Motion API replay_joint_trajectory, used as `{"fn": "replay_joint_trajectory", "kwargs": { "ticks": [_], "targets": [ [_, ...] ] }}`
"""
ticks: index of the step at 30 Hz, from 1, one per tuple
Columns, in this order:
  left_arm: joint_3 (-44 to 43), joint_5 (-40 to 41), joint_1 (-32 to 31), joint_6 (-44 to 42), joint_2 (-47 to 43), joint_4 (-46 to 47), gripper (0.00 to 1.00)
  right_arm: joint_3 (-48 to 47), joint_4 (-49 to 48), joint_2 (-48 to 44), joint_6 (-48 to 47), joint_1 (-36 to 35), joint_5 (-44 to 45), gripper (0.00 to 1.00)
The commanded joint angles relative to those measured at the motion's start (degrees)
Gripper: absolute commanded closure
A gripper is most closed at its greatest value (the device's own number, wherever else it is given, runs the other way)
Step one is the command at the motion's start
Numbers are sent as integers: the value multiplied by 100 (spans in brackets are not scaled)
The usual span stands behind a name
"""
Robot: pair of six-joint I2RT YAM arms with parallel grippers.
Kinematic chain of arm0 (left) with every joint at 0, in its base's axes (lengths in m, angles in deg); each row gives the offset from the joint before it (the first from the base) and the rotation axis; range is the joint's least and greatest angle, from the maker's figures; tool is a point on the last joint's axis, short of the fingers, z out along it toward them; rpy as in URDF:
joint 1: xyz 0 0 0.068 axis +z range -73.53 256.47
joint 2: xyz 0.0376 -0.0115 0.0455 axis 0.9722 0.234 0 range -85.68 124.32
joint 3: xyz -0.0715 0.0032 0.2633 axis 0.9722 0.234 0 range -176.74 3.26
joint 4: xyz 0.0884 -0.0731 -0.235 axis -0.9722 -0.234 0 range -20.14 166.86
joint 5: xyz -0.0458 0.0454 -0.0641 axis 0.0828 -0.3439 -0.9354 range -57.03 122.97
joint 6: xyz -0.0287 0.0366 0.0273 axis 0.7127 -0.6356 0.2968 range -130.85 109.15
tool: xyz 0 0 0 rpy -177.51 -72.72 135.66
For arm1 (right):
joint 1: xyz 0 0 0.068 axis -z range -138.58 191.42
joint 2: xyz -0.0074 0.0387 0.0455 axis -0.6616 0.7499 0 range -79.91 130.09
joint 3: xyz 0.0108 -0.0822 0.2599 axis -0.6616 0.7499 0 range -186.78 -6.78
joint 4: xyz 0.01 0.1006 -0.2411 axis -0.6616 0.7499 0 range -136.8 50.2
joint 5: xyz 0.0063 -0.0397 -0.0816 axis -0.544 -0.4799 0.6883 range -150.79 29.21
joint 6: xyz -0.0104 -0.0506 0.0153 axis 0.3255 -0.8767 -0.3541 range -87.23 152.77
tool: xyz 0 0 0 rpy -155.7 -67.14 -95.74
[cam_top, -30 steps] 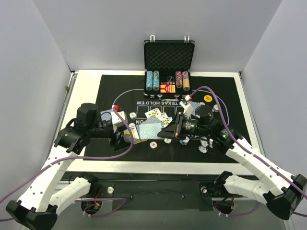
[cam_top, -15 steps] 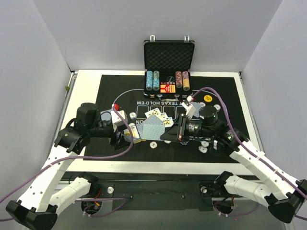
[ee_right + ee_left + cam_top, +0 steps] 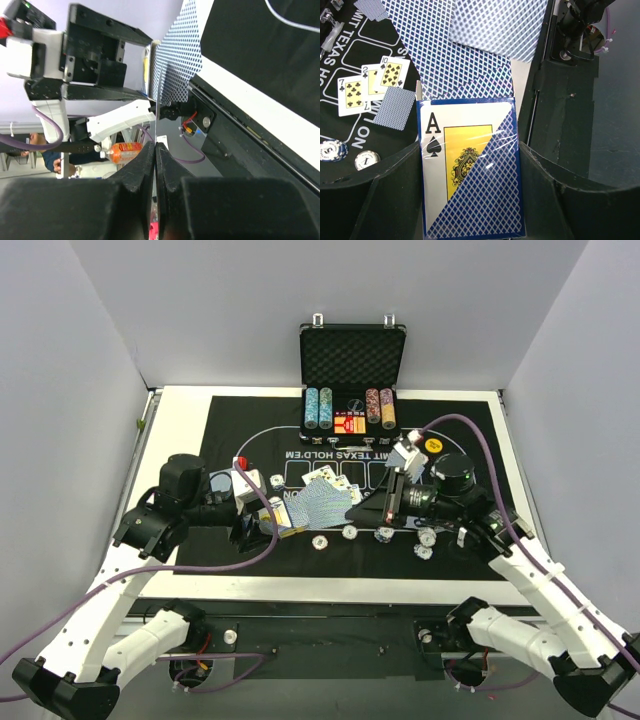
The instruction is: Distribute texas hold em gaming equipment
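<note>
From above, dealing looks part done. Three face-up white playing cards (image 3: 330, 478) and several small striped-edge poker chips (image 3: 385, 534) lie on the black printed mat (image 3: 230, 420), but chip stacks (image 3: 320, 408) stand unused in the open black metal-edged case (image 3: 352, 355). The left end effector (image 3: 262, 527) is raised above the mat's left front part. Its wrist view shows it clamped on a cellophane-wrapped blue-backed deck (image 3: 475, 200). The right wrist view shows the right end effector (image 3: 155, 145) pressed together on a thin card (image 3: 156, 120) seen edge-on and held off the bench (image 3: 260, 115).
</note>
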Motion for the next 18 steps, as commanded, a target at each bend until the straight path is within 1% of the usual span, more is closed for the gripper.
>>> {"fn": "replay_joint_trajectory", "kwargs": {
  "ticks": [1, 4, 6, 13, 18],
  "targets": [
    [-5, -110, -14, 63, -77, 351, 100, -427, -86, -134, -45, 403, -389, 100],
    [-14, -101, -14, 54, -86, 325, 100, -586, -95, 7, -89, 579, -433, 100],
    [-14, -93, -14, 46, -104, 298, 100, -665, -216, 130, -29, 571, -468, 100],
    [3, -75, -5, 11, -148, 245, 100, -437, -464, 244, 104, 588, -433, 100],
    [65, -119, -5, -7, -165, 237, 100, -822, -455, 288, 60, 1001, -477, 100]
  ]
}}
